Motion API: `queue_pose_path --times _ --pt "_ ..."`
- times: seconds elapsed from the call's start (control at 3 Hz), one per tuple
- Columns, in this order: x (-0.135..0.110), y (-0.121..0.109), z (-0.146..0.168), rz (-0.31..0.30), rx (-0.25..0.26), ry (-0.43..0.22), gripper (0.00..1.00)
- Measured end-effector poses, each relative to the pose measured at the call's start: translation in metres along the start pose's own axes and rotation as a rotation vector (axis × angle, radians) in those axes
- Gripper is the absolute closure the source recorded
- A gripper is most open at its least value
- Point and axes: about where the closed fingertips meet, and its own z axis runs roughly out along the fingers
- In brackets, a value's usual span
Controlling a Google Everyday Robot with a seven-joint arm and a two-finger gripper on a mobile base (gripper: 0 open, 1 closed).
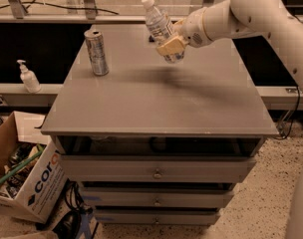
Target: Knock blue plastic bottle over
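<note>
A blue plastic bottle (pixel 158 23) tilts, white cap leaning left, raised just above the far part of the grey worktop (pixel 156 103). The robot's hand (pixel 170 47) pinches its lower half. A silver can (pixel 96 52) stands upright to the left.

My gripper (pixel 170 46), clamped above the table (pixel 156 108) at its far side, hides the lower half of the blue plastic bottle (pixel 158 20); my arm (pixel 251 9) runs off the right edge.
</note>
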Motion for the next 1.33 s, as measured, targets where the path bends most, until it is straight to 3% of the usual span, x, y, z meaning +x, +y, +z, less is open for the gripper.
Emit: queue_pose_path --times 0.67,1.0,1.33 --pt "0.024 0.046 -0.023 -0.233 -0.01 0.383 1.0" --pt "0.036 0.05 -0.029 -0.312 -0.013 0.509 1.0" --pt "0.068 0.058 -0.038 -0.482 -0.138 0.751 1.0"
